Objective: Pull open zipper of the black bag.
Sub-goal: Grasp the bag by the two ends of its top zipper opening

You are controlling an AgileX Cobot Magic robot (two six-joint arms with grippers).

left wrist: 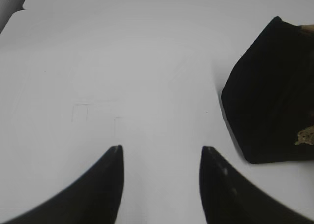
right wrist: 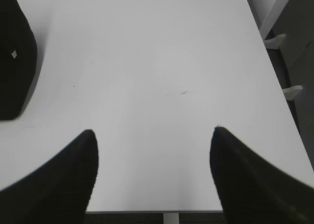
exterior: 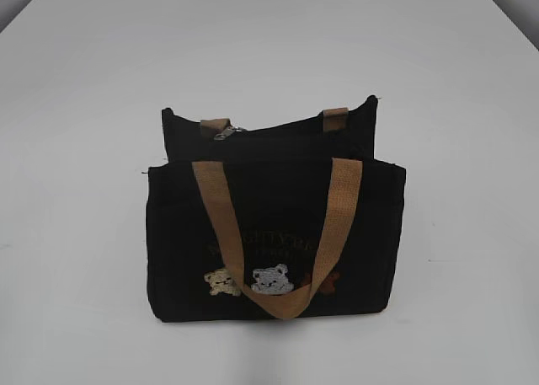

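Work has not begun: the zipper [exterior: 229, 133] of the black bag [exterior: 274, 233] looks closed mid-worktop [exterior: 84, 65], while the left hand [left wrist: 161, 153] and right hand [right wrist: 154, 136] both hang open, empty, touching nothing.

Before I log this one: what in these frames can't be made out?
- Zipper: exterior view, its line is lost in black fabric; only the pull shows.
- Black bag lettering: exterior view, too faint to read.
- Bag in both wrist views: cut off by the frame edge.
- Brown patch: exterior view, partly behind the tan handle.
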